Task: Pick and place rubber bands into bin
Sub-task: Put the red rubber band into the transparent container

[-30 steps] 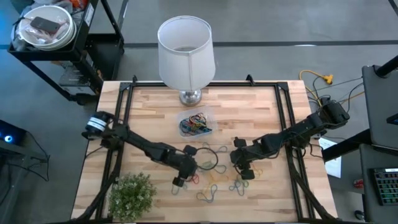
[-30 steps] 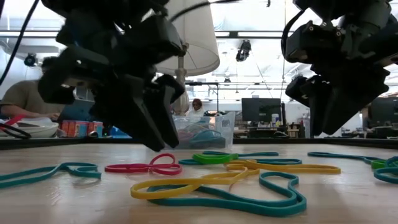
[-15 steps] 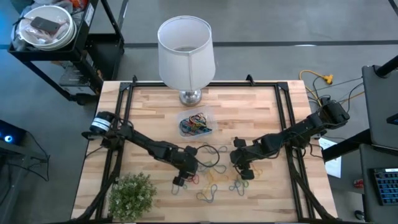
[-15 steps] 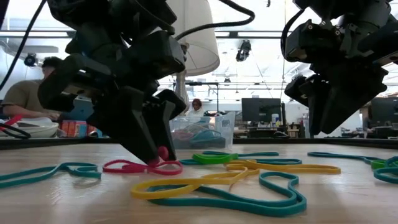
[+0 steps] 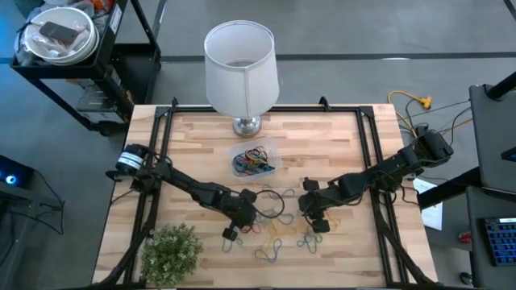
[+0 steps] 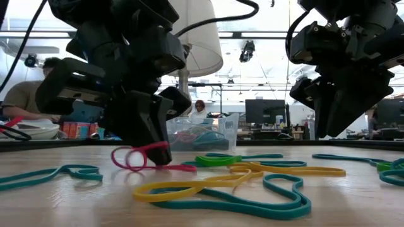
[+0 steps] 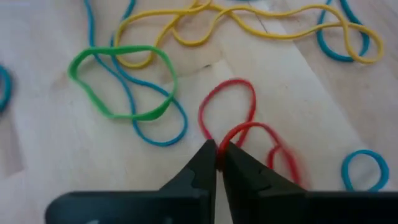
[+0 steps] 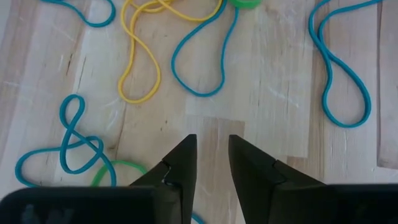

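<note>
**A:** ok so what's the left gripper [image 7: 216, 163] doing? Looks pinched tight on the red band [image 7: 229, 121] to me, fingertips closed with a strand running between them.

**B:** yeah, in the low view the red band [image 6: 140, 156] is arching up off the wood at the tips while its tail is trailing flat. Super light, totally floppy. It's grabbing one strand, which I'd say is the right spot; these things are too thin for anything but a pinch at table level.

**A:** risk of snagging the neighbours?

**B:** some. The green band [image 7: 121, 81] and a blue one are lying just beside it, tangled with the yellow band [image 7: 249, 28]. Rubber's grippy, so I'm guessing they drag rather than slide.

**A:** right gripper [image 8: 210, 163]?

**B:** hovering over bare wood among blue and yellow loops, fingers slightly apart, holding nothing.

**A:** and the bin [image 5: 255, 160]?

**B:** sitting farther back, near the lamp [image 5: 240, 68] base, already holding a few bands, though I can't really count them.
</note>
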